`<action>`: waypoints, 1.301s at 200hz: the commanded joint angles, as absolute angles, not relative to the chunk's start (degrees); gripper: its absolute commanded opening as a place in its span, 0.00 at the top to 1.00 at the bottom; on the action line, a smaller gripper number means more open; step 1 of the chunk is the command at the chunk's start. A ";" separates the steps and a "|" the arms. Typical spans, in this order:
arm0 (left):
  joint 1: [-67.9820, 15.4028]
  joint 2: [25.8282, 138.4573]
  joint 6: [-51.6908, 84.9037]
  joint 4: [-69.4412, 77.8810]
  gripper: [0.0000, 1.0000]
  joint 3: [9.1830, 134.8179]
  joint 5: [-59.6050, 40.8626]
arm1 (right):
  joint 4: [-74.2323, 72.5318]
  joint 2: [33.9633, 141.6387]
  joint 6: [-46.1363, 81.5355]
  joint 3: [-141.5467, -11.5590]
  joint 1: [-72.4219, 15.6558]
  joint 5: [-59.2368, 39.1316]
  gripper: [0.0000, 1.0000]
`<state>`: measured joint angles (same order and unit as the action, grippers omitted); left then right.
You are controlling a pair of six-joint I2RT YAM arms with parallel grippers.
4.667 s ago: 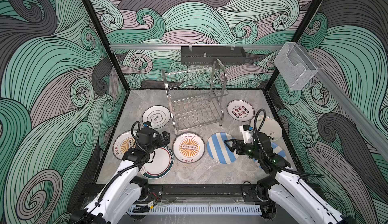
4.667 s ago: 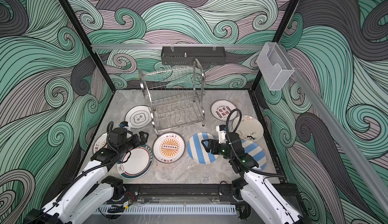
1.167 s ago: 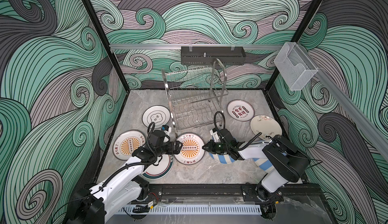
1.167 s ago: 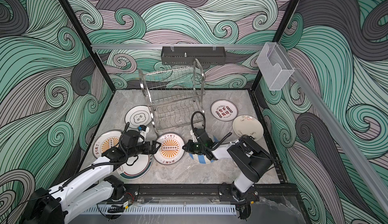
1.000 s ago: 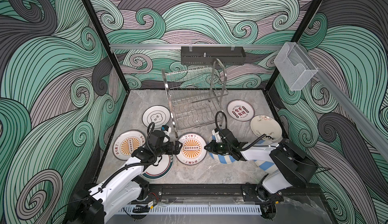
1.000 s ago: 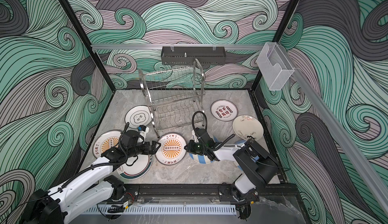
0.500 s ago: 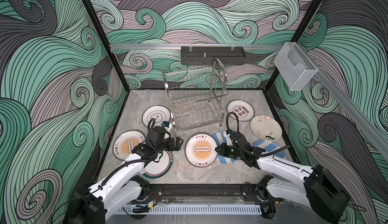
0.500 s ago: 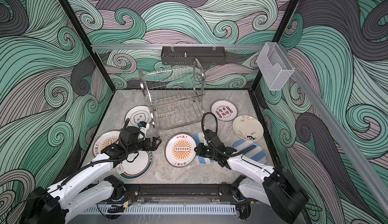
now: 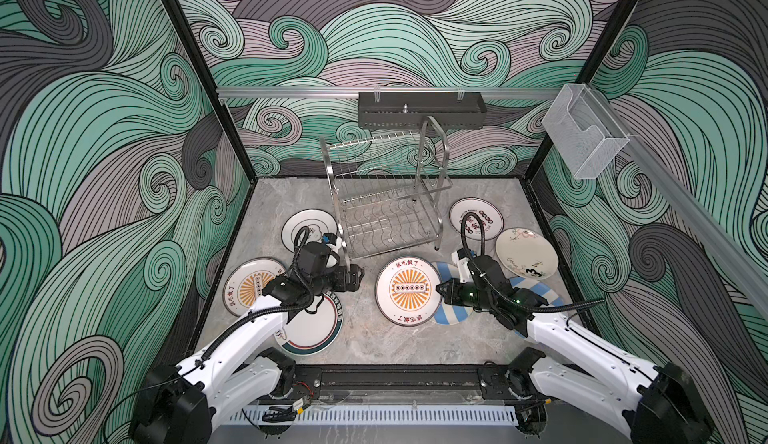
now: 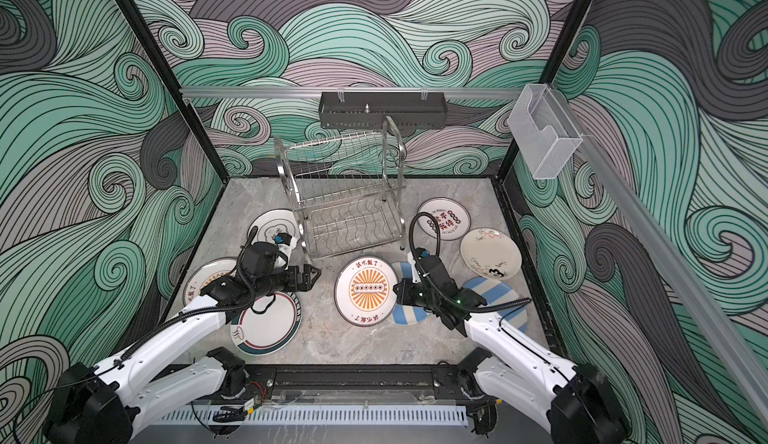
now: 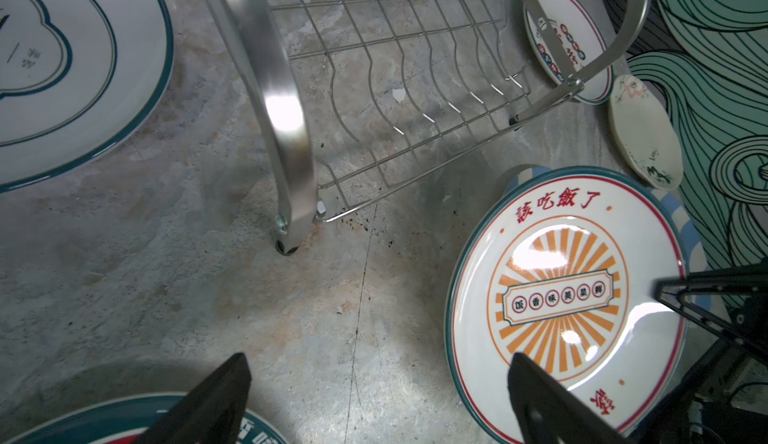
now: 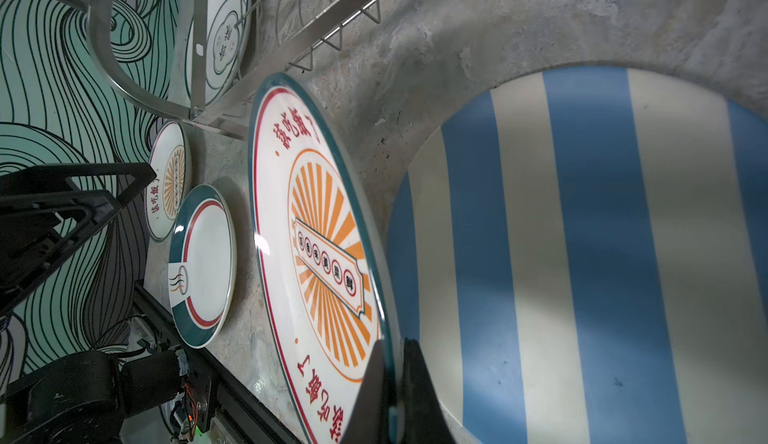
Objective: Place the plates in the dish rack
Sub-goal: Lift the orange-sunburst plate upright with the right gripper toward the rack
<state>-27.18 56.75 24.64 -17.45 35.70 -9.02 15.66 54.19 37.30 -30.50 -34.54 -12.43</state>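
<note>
Right now I am in the pick-up step on my first plate: the rack point(image 9: 386, 213) stands at twelve o'clock on the tabletop point(image 9: 365, 342) with both tiers empty, and every plate I can see is outside it. My right tool point(image 12: 392, 352) is pinched narrow on the rim of the sunburst plate point(image 9: 409, 291), gripping its three o'clock edge. That plate is just at six o'clock from the rack. Its gripped side is raised and overlaps the striped plate point(image 9: 455, 317), while its nine o'clock edge looks to be off the tabletop too. The right arm reaches in low from five o'clock, forearm nearly level, wrist turned so the fingers close above and below the rim. My left tool point(image 9: 355, 276) hangs wide and holds nothing. It is at nine o'clock from the sunburst plate and well apart from it, near the rack's front foot and above the far edge of the teal-rimmed plate point(image 9: 316, 331). That arm is stretched forward from seven o'clock. Next, I judge, I must stand the plate on edge and carry it toward twelve o'clock into a lower slot. A thin rim grip could let it swing or slip, so the left tool may need to steady it.
</note>
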 commanded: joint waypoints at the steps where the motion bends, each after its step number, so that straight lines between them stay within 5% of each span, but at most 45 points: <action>1: -27.49 55.63 24.95 -22.00 0.01 39.64 -11.48 | 20.04 50.56 33.42 -36.23 -33.33 -12.38 1.00; 71: -26.00 55.05 20.84 -30.07 0.01 47.66 -10.23 | 36.35 46.19 28.02 -51.76 -29.58 -8.63 1.00; 148: -23.29 55.47 20.83 -29.64 0.01 47.85 -13.90 | 44.86 54.41 19.16 -74.99 -29.34 0.61 1.00; 214: -23.28 55.68 20.79 -29.51 0.01 47.71 -14.41 | 43.22 63.83 15.40 -92.80 -29.79 -1.16 1.00; 260: -23.24 56.27 20.60 -29.62 0.01 47.99 -15.31 | 43.20 72.87 10.99 -107.73 -29.87 8.14 1.00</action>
<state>-23.70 56.12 21.43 -28.75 47.03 -14.22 46.50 69.67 14.13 -100.44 -29.63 1.39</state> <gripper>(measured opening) 0.986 0.071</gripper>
